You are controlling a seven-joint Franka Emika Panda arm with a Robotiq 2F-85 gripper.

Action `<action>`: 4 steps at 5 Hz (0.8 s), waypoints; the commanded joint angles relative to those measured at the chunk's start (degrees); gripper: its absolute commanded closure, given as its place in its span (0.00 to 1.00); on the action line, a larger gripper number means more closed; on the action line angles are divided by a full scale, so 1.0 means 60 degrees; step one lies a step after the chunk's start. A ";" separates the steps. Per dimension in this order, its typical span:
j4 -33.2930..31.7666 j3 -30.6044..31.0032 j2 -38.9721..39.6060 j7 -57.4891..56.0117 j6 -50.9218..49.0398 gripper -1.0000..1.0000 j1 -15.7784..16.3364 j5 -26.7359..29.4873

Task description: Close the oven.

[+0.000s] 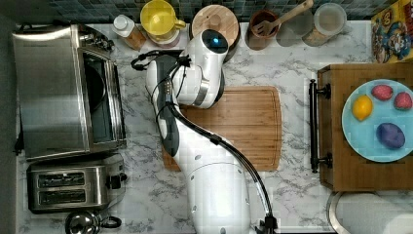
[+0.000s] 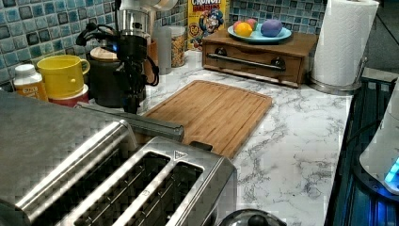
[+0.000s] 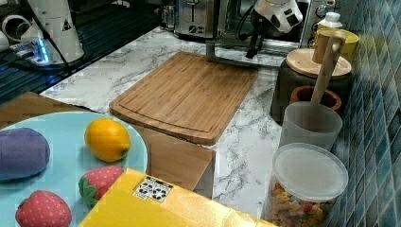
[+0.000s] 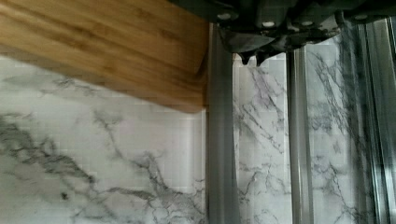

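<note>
Top view: the oven [image 1: 51, 90] stands at the top view's left edge of the marble counter [image 1: 297, 68], with the smaller two-slot toaster [image 1: 73, 187] just beside it. Its door [image 1: 104, 97] appears still open, since the dark interior shows behind the steel frame. In the left view the door [image 2: 134, 120] lies folded down almost level, with its bar handle [image 2: 155, 126] at the outer edge, just beside the wooden cutting board [image 2: 211, 113].

The white arm [image 1: 204, 73] reaches over the board toward the oven, and the tool [image 2: 131, 92] hangs upright just above the lowered door. This placement suits a lift from the handle side, because a drop-down door closes by swinging its free edge upward. In the wrist view the tool [image 4: 252, 57] shows two dark tips pressed close together, holding nothing, directly over the open gap [image 4: 264, 149] between the handle bar [image 4: 219, 154] and the door's steel edge; marble is visible through the gap.

Whether the tips touch the door cannot be told. The task appears to be at its approach stage. The next move probably requires getting beneath or against the handle; slipping off the smooth bar is the likely risk.
</note>
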 commanded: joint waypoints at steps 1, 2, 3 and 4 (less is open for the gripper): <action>-0.0524 0.0713 -0.1189 0.0785 -0.0774 1.00 0.0114 0.1064; -0.0286 0.1146 -0.1445 0.0549 -0.1497 1.00 0.0073 0.1593; -0.0330 0.1409 -0.2010 0.0359 -0.1529 1.00 0.0274 0.1833; -0.0339 0.1546 -0.2438 0.0461 -0.1289 1.00 0.0727 0.1463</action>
